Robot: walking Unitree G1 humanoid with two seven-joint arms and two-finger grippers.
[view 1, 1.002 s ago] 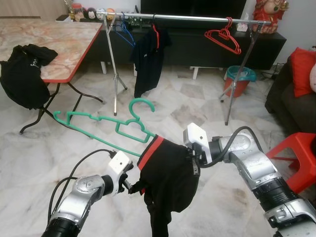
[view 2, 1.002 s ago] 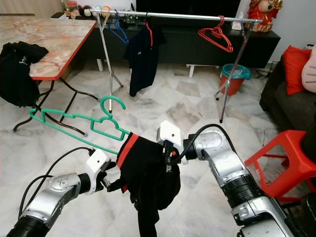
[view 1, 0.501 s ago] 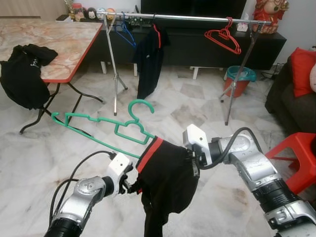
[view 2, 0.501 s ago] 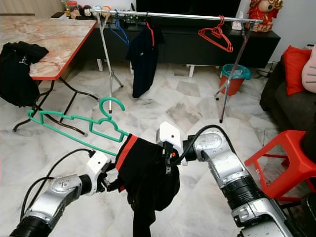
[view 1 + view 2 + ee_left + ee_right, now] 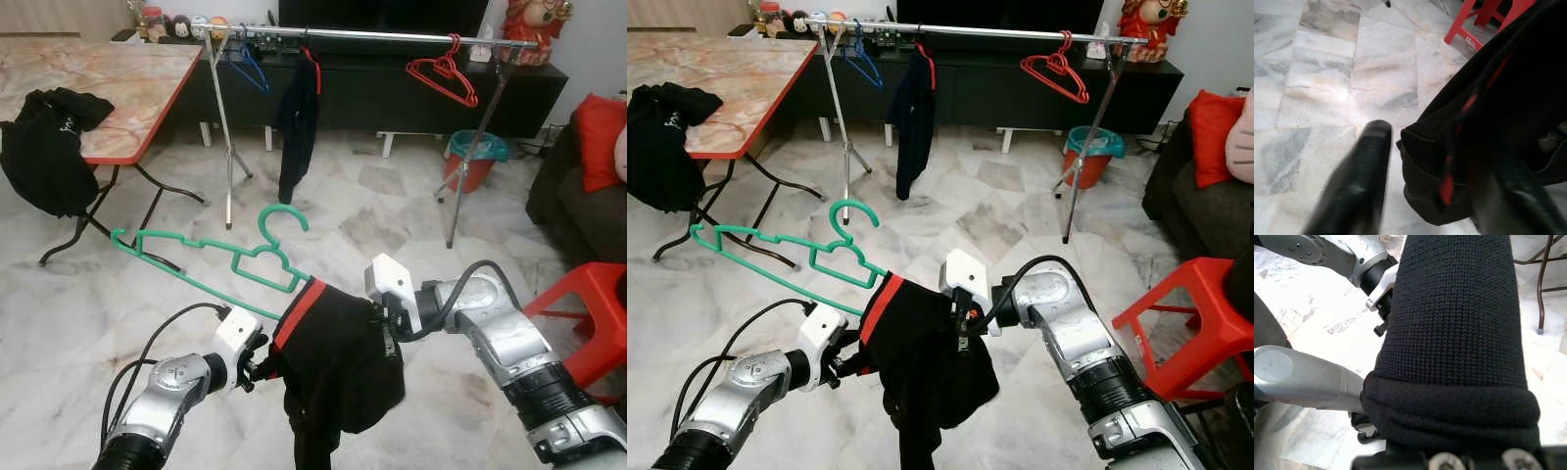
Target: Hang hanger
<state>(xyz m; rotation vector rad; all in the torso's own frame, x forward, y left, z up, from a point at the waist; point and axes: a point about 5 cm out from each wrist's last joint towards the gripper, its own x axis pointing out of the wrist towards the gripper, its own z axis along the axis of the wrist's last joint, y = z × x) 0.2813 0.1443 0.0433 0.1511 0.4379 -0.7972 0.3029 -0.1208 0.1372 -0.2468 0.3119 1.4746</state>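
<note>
1. Left eye view: the right end effector (image 5: pixel 385 328) holds up a black shirt with red collar (image 5: pixel 338 357), and the left end effector is open at its edge; whether the right one is spread or pinching, I cannot tell. The green hanger (image 5: pixel 220 258) sticks out of the collar, up and away from the left end effector. Beyond stands the clothes rail (image 5: pixel 372 37).
2. Left wrist view: one black finger (image 5: pixel 1354 181) lies beside the shirt's dark folds.
3. Right wrist view: black knit fabric drapes over the right end effector.
</note>
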